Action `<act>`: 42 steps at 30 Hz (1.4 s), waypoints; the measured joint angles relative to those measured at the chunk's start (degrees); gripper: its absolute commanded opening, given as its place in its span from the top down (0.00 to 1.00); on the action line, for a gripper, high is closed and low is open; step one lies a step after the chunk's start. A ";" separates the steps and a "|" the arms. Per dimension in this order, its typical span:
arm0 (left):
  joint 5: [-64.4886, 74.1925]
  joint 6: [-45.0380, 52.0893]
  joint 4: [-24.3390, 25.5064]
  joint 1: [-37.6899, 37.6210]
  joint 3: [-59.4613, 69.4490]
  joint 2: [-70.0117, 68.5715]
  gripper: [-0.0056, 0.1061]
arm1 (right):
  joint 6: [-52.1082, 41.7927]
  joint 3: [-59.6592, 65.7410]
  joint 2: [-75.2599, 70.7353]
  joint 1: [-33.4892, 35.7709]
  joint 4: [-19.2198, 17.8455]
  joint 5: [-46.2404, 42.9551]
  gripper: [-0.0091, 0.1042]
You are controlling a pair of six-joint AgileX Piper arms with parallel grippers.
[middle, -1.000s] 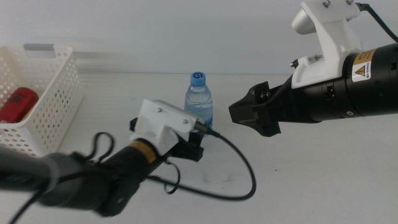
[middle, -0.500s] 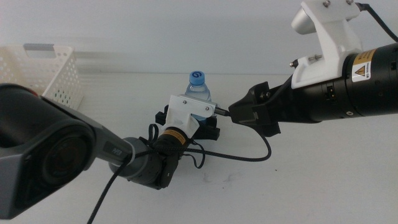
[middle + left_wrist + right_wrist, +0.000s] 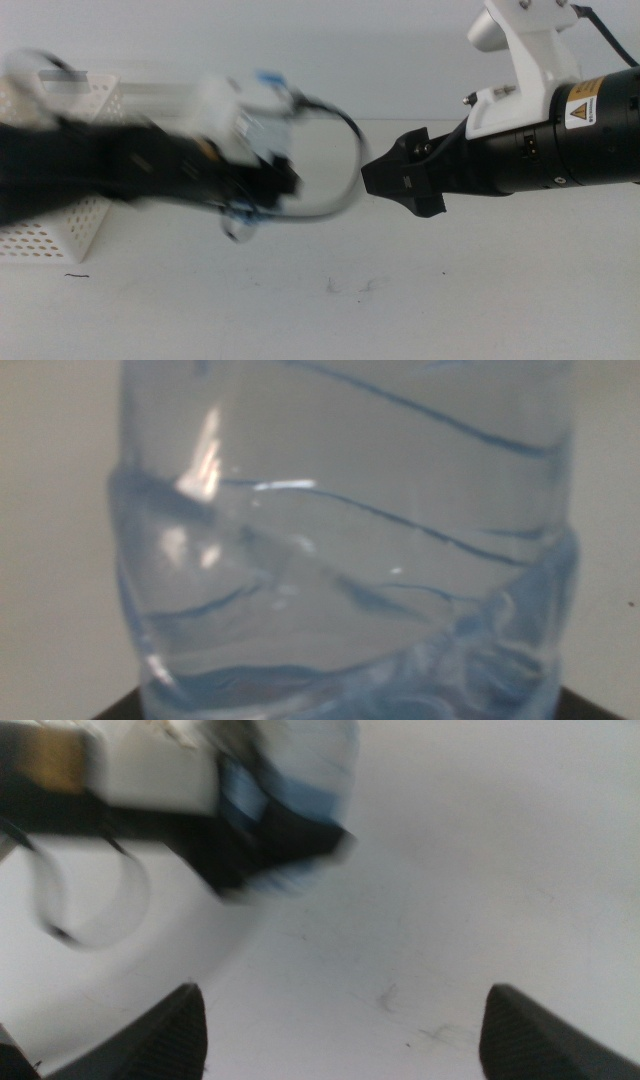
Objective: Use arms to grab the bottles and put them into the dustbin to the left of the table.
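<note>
Clear plastic, up close: the water bottle [image 3: 350, 540] fills the left wrist view, thin ribbed wall, water inside — I'd judge it light but sloshy, soft enough to dent, and slick where it is smooth.
Hold: the left gripper [image 3: 265, 185] is clenched on the bottle's body, which hangs tilted above the table [image 3: 420, 300], cap end [image 3: 268, 77] upward; blur hides exactly where the jaws bite. Mid-body, on the ribs, looks to me the safest place to grasp it.
Left arm: a dark streak reaching in from the left side of the middle view, its cable [image 3: 340, 160] looping beside the bottle.
Right gripper: [image 3: 395, 180] hovers above the table just right of the bottle, not touching it — in its own wrist view its jaws stand spread wide with nothing between them.
Table: white, a few faint scuffs [image 3: 345, 287] near the front.
Dustbin: the white perforated basket [image 3: 50, 235] sits further back at the left edge, partly hidden behind the left arm; the bottle is near it but not over it yet.
Risk: a hard squeeze could buckle the wall, I reckon.
</note>
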 measured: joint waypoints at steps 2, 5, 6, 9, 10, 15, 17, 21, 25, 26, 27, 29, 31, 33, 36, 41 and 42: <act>9.81 -0.45 3.35 5.26 -4.01 -4.69 0.97 | -0.12 0.00 0.00 0.09 -0.10 0.24 0.22; 23.45 -0.75 8.77 15.22 -12.03 -6.21 0.97 | -0.12 0.00 0.00 0.09 -0.55 0.49 0.22; 28.38 -0.51 10.05 18.10 -15.07 -5.87 0.97 | -0.12 0.00 0.00 0.09 -0.55 0.49 0.22; 39.30 2.73 12.64 28.13 -22.92 -3.90 0.97 | -0.12 0.00 0.00 0.09 -0.65 0.54 0.22; 41.37 4.29 13.00 30.92 -25.22 -3.00 0.97 | -0.12 0.00 0.00 0.09 -0.65 0.54 0.22; 42.15 7.34 13.24 38.72 -29.75 2.81 0.96 | -0.12 0.00 0.00 0.09 -0.65 0.54 0.22; 41.09 7.34 13.24 40.25 -29.75 5.97 0.94 | -0.20 0.00 0.00 0.09 -0.65 0.54 0.22; 37.46 7.55 13.24 41.24 -29.75 11.47 0.84 | -0.20 0.00 0.00 0.09 -0.65 0.54 0.22; 34.10 7.55 13.33 41.33 -29.75 15.53 0.63 | -0.20 0.00 0.00 0.09 -0.65 0.54 0.22; 33.60 7.55 14.03 41.33 -29.75 16.49 0.57 | -0.20 0.00 0.00 0.09 -0.65 0.54 0.22; 33.18 7.55 14.81 41.33 -29.75 17.44 0.51 | -0.20 0.00 0.00 0.09 -0.65 0.54 0.22; 32.45 7.55 16.19 41.33 -29.75 18.98 0.38 | -0.20 0.00 0.00 0.09 -0.65 0.54 0.22; 31.31 7.55 17.10 41.33 -29.75 20.14 0.23 | -0.20 0.00 0.00 0.09 -0.65 0.54 0.22; 30.25 7.55 18.06 41.33 -29.75 20.45 0.11 | -0.20 0.00 0.00 0.09 -0.65 0.54 0.22; 30.40 7.55 18.95 41.33 -30.01 19.47 0.11 | -0.20 0.00 0.00 0.09 -0.65 0.54 0.22; 35.60 7.81 19.31 40.30 -30.04 14.56 0.11 | -0.20 0.00 0.00 0.09 -0.65 0.54 0.22; 36.60 7.68 19.31 39.63 -30.04 12.74 0.11 | -0.20 0.00 0.00 0.09 -0.65 0.54 0.22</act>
